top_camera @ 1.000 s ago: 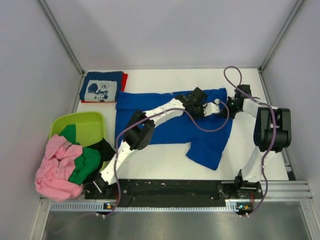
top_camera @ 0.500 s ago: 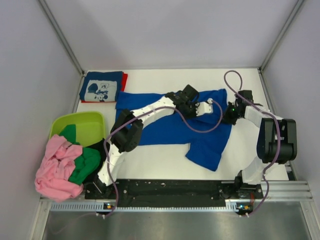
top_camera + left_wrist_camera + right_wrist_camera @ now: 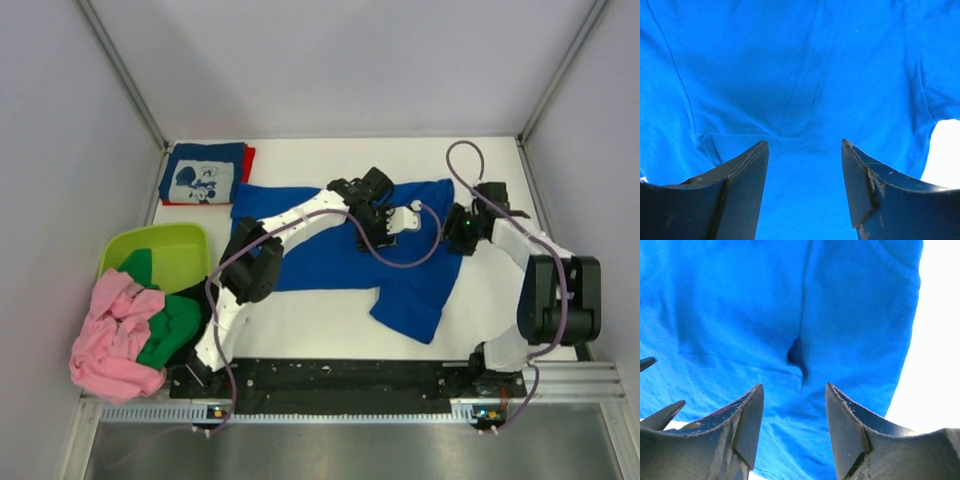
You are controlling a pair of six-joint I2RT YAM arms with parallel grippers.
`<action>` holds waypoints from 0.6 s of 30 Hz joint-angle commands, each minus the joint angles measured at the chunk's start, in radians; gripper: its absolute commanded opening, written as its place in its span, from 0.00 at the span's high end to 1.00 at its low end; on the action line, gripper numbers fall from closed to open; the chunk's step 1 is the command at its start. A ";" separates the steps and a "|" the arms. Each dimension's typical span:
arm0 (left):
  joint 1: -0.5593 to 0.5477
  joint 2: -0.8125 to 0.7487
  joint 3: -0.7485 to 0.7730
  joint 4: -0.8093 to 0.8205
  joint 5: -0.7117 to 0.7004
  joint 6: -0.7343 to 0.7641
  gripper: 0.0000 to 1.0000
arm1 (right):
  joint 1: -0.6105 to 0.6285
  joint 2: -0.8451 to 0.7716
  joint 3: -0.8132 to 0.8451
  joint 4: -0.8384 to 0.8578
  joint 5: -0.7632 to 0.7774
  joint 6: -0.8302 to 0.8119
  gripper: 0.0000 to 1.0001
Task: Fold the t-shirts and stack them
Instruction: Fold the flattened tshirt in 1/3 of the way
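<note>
**Blue cloth under two spread pincers**

At the near left of the bench (image 3: 310,322), a crumpled pink tee (image 3: 108,345) was heaped against a green tee (image 3: 170,330). Both were draped over the rim of a lime-green tub (image 3: 185,252).

Just beyond, a royal blue tee (image 3: 330,262) was laid flat across the middle of the bench, with one sleeve turned towards the near edge on the right.

The left pincer (image 3: 402,218) was held over the far right part of this tee. In its wrist view the fingers (image 3: 742,172) were spread wide, with a seam of blue cloth between them and nothing clamped.

The right pincer (image 3: 461,231) was placed just beside it at the tee's right edge. Its fingers (image 3: 850,427) were likewise parted above a small dark pucker in the cloth, and white bench was shown to the right. Whether any fingertip touched the cloth could not be told.

Farthest away, at the far left corner, a folded navy tee (image 3: 203,176) with a white cartoon print was stacked on a red tee (image 3: 250,158). Only the edges of the red tee were shown.
</note>
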 commanded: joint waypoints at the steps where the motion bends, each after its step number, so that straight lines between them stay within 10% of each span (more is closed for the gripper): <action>1: 0.043 -0.188 -0.033 -0.088 0.060 0.030 0.34 | 0.029 -0.266 0.030 -0.003 0.085 -0.157 0.45; 9: 0.257 -0.567 -0.416 -0.267 0.085 0.197 0.34 | 0.245 -0.495 -0.007 -0.012 -0.013 -0.627 0.43; 18: 0.514 -0.772 -0.861 -0.170 -0.042 0.272 0.35 | 0.630 -0.495 -0.022 -0.518 0.020 -1.242 0.33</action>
